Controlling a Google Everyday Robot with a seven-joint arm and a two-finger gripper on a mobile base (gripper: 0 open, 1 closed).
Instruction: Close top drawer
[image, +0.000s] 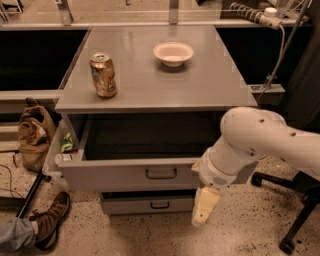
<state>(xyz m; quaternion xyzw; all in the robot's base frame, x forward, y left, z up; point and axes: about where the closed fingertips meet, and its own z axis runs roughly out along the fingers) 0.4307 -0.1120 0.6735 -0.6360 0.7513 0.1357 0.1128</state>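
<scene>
The grey cabinet (150, 85) fills the middle of the view. Its top drawer (110, 175) is pulled well out toward 6 o'clock, the cavity dark and its contents not discernible, with the black loop handle (161, 173) at the centre of the front. The white robot arm (260, 140) enters from 3 o'clock, its bulky wrist close against the drawer front's right end. A shallower drawer (125, 205) sits shut beneath. A brown bag (35, 132) lies at 9 o'clock and a shoe (50, 220) at 7 o'clock. On the top stand a can (103, 75) at 11 o'clock and a bowl (173, 53) at 12 o'clock. The gripper (205, 210) hangs at 5 o'clock, below the drawer front and beside the lower one; whether it is spread or closed cannot be told. The likely risks are these: a push from this low would miss the top front, an off-centre shove at the right end could skew the drawer in its runners, and a hard slam might topple the can.
</scene>
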